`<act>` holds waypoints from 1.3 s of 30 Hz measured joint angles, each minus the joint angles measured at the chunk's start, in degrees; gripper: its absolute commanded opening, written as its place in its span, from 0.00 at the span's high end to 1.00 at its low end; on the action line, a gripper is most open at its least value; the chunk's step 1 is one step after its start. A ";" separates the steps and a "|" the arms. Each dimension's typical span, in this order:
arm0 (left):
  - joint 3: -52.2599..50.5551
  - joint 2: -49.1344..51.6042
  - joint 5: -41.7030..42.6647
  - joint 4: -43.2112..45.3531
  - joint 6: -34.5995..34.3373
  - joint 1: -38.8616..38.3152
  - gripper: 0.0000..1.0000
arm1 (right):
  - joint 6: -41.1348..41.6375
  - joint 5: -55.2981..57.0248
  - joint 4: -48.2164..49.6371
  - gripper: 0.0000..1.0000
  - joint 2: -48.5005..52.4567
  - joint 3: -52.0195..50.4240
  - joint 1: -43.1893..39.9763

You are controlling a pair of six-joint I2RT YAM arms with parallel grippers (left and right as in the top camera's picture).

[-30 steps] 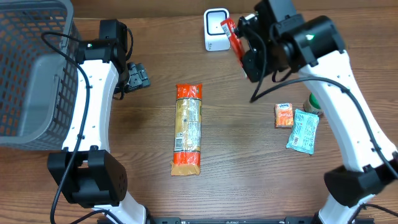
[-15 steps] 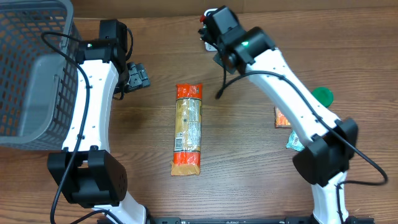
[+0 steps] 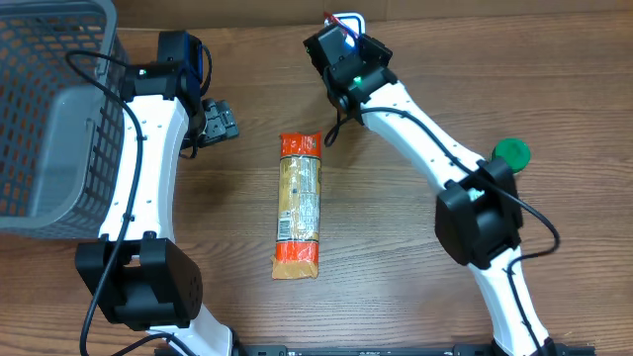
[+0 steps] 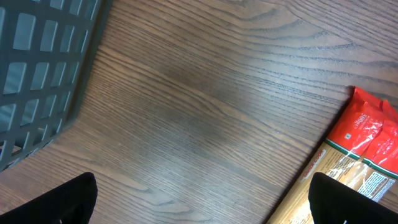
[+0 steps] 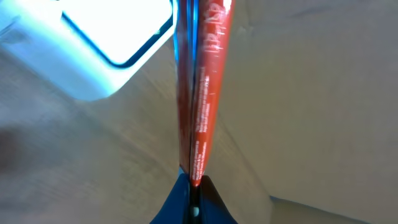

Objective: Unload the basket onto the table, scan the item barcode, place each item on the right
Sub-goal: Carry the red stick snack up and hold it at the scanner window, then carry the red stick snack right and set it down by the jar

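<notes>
Right pincer (image 5: 194, 185): clamped shut on the lower edge of a thin red packet (image 5: 202, 93). Only the dark fingertips showed, at the bottom of the right wrist view.
Red packet: stood upright and edge-on to the wrist camera. Its print was blurred and its faces were turned away, so no barcode could be made out.
Scanner (image 5: 106, 37): white with a bright lit window, just beside the packet. It was cut off by the top and left of the frame, and whether the two touched could not be told. From overhead the right wrist covered most of it.
Left pincer (image 3: 218, 121): jaws wide and holding nothing, over bare desk (image 3: 396, 277) between basket and long packet.
Long packet (image 3: 299, 205): flat mid-desk, orange-red ends. Only one end showed in the left wrist view.
Basket (image 3: 40, 119): grey mesh at the desk's left, cropped by the frame.
Green round item (image 3: 512, 152): partly behind the right arm, identity unclear.
</notes>
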 measured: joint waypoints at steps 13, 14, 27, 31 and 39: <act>0.00 0.00 -0.02 0.00 0.00 0.00 0.00 | -2.08 6.03 8.74 0.96 7.32 0.00 -1.01; 0.00 0.00 -0.02 0.00 0.00 0.00 0.00 | -2.05 6.08 8.70 0.96 7.74 0.00 -1.16; 0.00 0.00 -0.02 0.00 0.00 0.00 0.00 | -2.08 5.51 8.11 0.96 9.29 0.00 -2.05; 0.00 0.00 -0.02 0.00 0.00 0.00 0.00 | -0.98 6.67 8.11 0.96 9.29 0.00 -2.05; 0.00 0.00 -0.02 0.02 0.00 0.00 0.00 | 12.28 -0.31 -6.56 0.96 3.32 -0.26 -1.81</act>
